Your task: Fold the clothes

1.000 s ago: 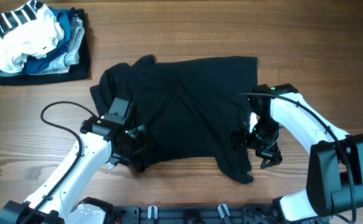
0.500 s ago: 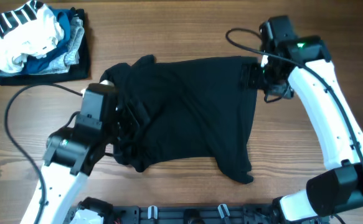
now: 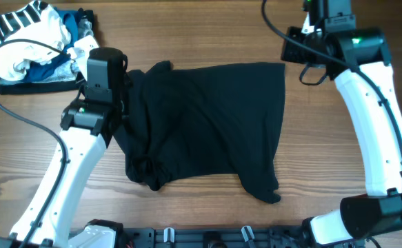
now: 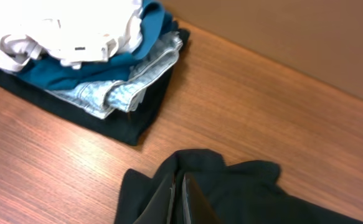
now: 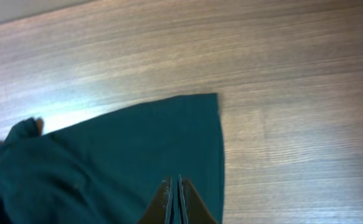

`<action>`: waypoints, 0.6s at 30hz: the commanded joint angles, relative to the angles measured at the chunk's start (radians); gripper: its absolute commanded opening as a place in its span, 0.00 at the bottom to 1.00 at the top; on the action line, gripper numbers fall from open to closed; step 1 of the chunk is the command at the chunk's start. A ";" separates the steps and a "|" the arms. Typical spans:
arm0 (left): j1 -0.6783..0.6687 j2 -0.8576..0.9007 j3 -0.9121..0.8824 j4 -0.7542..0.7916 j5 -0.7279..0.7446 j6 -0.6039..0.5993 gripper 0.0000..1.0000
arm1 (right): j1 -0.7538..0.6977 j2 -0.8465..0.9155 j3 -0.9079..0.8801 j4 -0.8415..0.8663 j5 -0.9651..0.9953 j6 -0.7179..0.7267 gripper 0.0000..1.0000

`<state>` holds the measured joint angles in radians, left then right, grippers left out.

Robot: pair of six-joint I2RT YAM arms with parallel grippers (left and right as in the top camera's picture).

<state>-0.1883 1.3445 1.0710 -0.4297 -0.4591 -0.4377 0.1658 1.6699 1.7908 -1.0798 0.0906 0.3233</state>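
At the far left corner of the wooden tabletop (image 3: 207, 34) a small stack of folded garments (image 3: 38, 48) is lying, white and black-striped on top, with blue, pale denim and black beneath. Just right of it the left arm (image 3: 83, 145) is reaching in from the near left edge, and the left gripper (image 4: 177, 180) is hovering at the far left corner of the clothes (image 3: 207, 124), close to the stack but not touching it. In the left wrist view its jaws are pressing tightly together, with their tips hovering above a raised fold of the black fabric; whether any cloth is caught between them I cannot tell. The clothes are lying spread over the middle of the tabletop, mostly flat, bunching along the left side and trailing a narrow tail toward the near right. At the far right corner of the fabric the right gripper (image 5: 175, 183) is pointing down from the right arm (image 3: 373, 117), which is stretching along the right edge. Its jaws are likewise clenched, with their tips over the cloth just inside its right edge, and again a pinch cannot be confirmed.
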 commanded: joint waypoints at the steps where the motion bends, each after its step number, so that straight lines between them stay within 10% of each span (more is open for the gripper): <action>1: 0.045 0.008 0.003 0.005 0.058 0.024 0.09 | -0.064 0.037 0.020 0.085 0.014 -0.063 0.04; 5: 0.047 0.008 0.003 -0.002 0.097 0.039 0.25 | -0.100 0.153 0.020 0.201 0.021 -0.113 0.04; 8: 0.065 0.030 0.003 0.068 0.096 0.058 0.04 | -0.100 0.248 0.020 0.179 0.021 -0.132 0.04; 18: 0.265 0.416 0.003 0.310 0.300 0.093 0.18 | -0.090 0.263 0.020 0.179 0.021 -0.138 0.04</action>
<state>0.0517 1.6703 1.0725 -0.1215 -0.2569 -0.3565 0.0692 1.9358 1.7962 -0.9039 0.0956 0.1989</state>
